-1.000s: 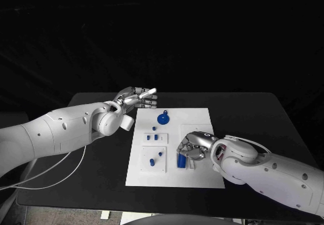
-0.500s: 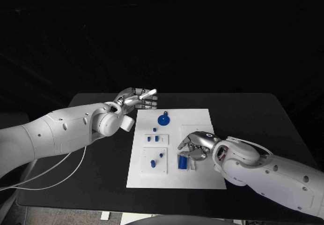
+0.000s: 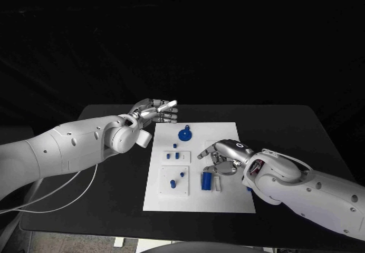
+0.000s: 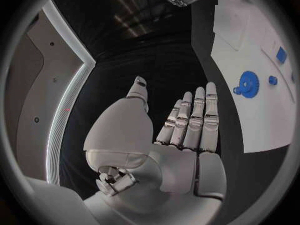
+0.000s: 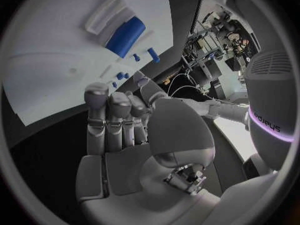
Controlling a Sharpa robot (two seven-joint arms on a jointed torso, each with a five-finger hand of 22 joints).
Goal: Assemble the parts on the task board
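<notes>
While left hand (image 3: 156,112) hovers off task board (image 3: 228,203) far edge, right hand (image 3: 223,153) empty above.

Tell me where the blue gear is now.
In the head view, the blue gear lies on the far part of the white board, near the left hand.

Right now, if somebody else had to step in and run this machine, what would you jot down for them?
Left hand: holds nothing, fingers straight, off the task board's far left corner.
Right hand: holds nothing, above the board's right side, near the blue cylinder.
On the board: the cylinder lying flat, blue gear at the far end, small blue pegs left of centre.
Done: cannot tell. Left: assembling the loose parts.
</notes>
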